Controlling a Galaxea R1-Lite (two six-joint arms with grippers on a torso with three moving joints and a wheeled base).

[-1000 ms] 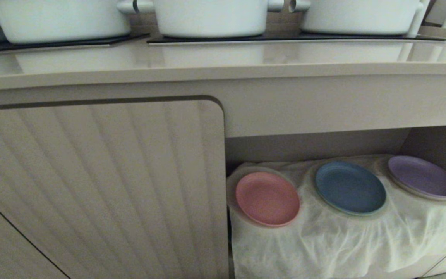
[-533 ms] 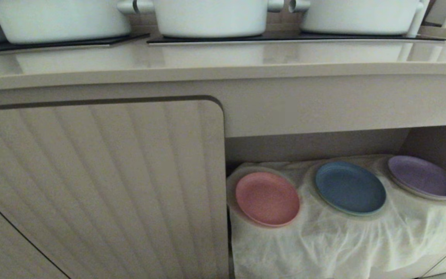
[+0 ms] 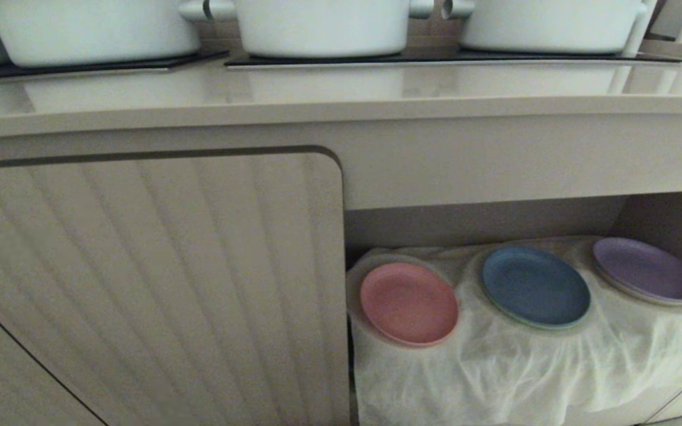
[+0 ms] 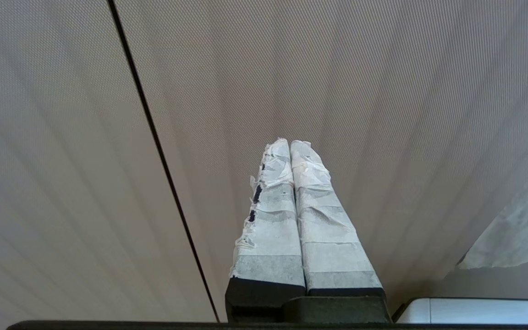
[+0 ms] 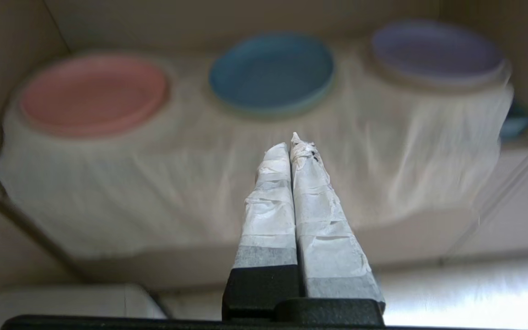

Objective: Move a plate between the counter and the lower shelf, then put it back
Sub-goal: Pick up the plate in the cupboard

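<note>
The plate is round, shallow and matte pink, with a low raised rim and a flat, unmarked middle. It lies tilted toward the front on a round mound under the white cloth, inside the lower shelf. Taking the blue plate as the landmark: the pink plate sits just left of it, apart from it, with a fold of cloth between. The purple plate sits just right of the blue plate and a little farther back. The ribbed door stands left of the blue plate, beyond the pink one, its edge close beside the pink plate's mound. The counter runs above the blue plate, and three white pots stand on its black hob panels.

Neither arm shows in the head view. The right gripper hangs in front of the blue plate, facing the cloth, its taped fingers pressed together and holding nothing. The left gripper faces the ribbed door, its fingers likewise pressed together and empty.
</note>
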